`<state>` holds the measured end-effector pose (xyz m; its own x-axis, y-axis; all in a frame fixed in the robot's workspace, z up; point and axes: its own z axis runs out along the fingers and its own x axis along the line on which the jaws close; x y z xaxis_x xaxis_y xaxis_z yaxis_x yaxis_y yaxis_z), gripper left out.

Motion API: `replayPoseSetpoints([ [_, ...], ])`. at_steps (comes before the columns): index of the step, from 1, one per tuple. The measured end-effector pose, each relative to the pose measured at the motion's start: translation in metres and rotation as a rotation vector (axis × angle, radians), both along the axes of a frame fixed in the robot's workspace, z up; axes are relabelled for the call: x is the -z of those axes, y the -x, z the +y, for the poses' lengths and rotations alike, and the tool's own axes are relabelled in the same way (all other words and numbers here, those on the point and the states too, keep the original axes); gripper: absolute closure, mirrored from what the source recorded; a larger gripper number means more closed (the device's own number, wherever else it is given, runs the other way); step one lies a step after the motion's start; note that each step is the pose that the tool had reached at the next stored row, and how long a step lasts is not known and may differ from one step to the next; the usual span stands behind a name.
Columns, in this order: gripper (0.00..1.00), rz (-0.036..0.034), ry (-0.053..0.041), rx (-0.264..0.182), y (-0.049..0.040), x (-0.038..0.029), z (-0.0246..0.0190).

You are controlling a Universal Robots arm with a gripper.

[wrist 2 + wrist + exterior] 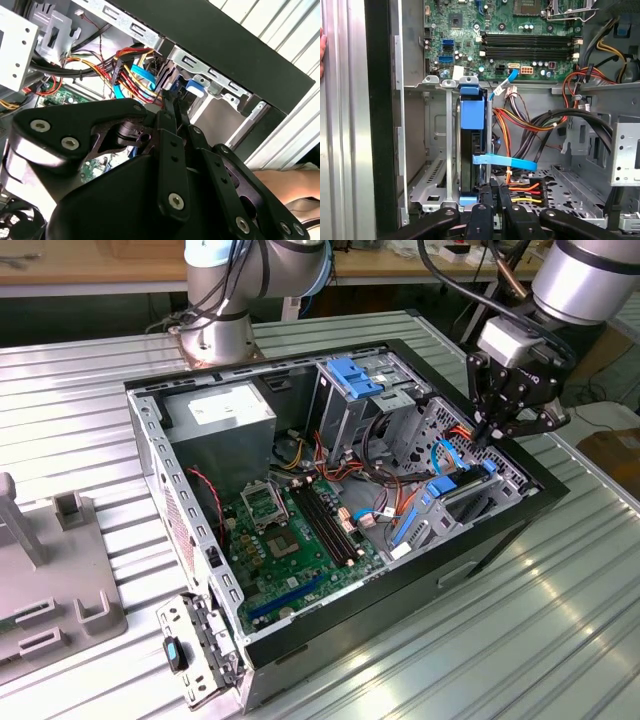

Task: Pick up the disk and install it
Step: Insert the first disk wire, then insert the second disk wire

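Where cables (pixel 520 120) crowd, disk (pixel 472 112) upright.

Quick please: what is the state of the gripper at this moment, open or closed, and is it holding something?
Gripper: closed at the power wires beside the disk, which stands on edge in the drive bay of the computer case.

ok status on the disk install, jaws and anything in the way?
Gripper jaws shut at the power wires beside the disk. Disk upright in the drive bay, mostly seated. Flat blue cable lies across the disk; wire bundle close beside.
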<state>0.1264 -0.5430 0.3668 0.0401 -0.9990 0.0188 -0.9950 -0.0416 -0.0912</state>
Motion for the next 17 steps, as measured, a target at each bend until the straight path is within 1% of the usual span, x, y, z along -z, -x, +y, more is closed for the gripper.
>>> replayPoseSetpoints([
  [1,0.84,0.0000,0.0001,0.022,0.0000,0.0023,-0.0001],
  [4,0.84,-0.0006,0.0001,0.035,0.0006,0.0084,-0.0007],
  [6,0.84,-0.0007,0.0001,0.036,0.0007,0.0090,-0.0021],
  [7,0.84,-0.0007,-0.0003,0.036,0.0007,0.0092,-0.0043],
  [8,0.84,-0.0007,-0.0007,0.036,0.0007,0.0092,-0.0055],
  [10,0.84,-0.0006,-0.0028,0.036,0.0007,0.0095,-0.0099],
  [11,0.84,-0.0006,-0.0034,0.036,0.0007,0.0096,-0.0108],
  [17,0.84,-0.0006,-0.0049,0.038,0.0017,0.0097,-0.0110],
])
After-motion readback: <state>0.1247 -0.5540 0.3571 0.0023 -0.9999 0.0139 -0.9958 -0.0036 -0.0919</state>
